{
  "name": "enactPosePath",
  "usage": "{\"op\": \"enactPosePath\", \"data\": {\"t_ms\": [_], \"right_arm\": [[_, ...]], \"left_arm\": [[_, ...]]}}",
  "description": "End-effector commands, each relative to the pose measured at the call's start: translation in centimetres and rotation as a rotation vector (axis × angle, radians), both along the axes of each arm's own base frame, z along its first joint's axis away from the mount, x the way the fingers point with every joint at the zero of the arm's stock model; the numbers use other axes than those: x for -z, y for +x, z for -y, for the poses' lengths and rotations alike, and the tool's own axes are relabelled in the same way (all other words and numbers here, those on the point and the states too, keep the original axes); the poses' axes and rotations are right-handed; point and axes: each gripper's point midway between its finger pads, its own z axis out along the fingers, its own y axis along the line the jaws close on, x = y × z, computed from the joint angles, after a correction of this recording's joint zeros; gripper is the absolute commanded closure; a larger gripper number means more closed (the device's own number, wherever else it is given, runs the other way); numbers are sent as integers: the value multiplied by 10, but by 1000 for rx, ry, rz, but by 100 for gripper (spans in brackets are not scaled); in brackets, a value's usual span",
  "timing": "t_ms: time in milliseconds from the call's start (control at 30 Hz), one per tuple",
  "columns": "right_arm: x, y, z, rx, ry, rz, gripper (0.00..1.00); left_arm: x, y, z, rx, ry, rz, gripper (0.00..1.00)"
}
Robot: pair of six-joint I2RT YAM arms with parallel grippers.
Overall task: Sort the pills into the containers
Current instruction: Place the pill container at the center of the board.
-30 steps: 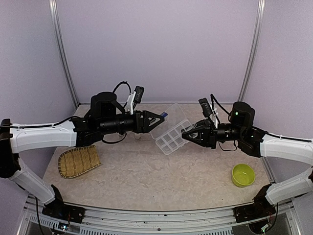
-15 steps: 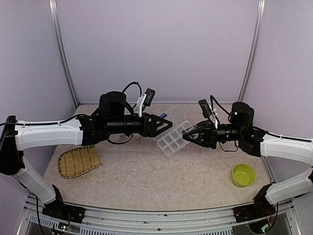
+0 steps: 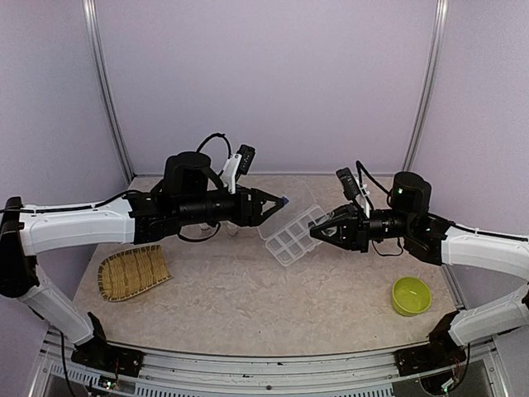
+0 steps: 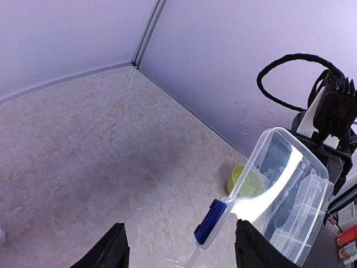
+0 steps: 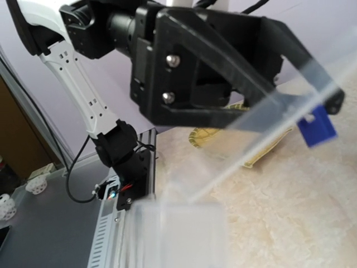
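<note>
The clear compartment box point(image 3: 285, 241) is held in the air above mid-table with its hinged lid point(image 3: 302, 207) raised. My right gripper point(image 3: 316, 235) is shut on the box's right edge; in the right wrist view the blurred box wall point(image 5: 178, 234) hides my fingers. My left gripper point(image 3: 271, 203) is open at the lid's blue latch point(image 3: 283, 200). In the left wrist view the latch point(image 4: 211, 221) hangs between the wide-apart fingers of the left gripper point(image 4: 184, 248), touching neither, and the lid point(image 4: 290, 184) rises to its right. No pills show in any view.
A lime-green bowl point(image 3: 411, 295) sits at the front right, also seen through the lid in the left wrist view point(image 4: 245, 181). A woven bamboo tray point(image 3: 132, 273) lies at the front left. The enclosure's walls stand close behind.
The left gripper pushed right along the lid, lowering it, then drew back a little to the left. The right gripper and the box base stayed in place.
</note>
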Motion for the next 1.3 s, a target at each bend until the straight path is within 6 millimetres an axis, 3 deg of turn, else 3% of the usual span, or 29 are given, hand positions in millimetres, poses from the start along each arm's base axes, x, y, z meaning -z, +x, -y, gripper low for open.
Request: {"op": "enactPosePath", "data": {"t_ms": [0,433,900,1267], "right_arm": [[-30,-15,0,-76,74,94,94],[-30,-20,-3,-102,75,90,94],[-43,-15,3,-26,95,128,94],[-65,-19,5,-38,157,150,94]], "left_arm": [[22,-2,14,11,120,17,37],[40,-19,35,111,199,11,38],[31,-17,20,58,158,77,41],[31,-25,26,101,135,74,49]]}}
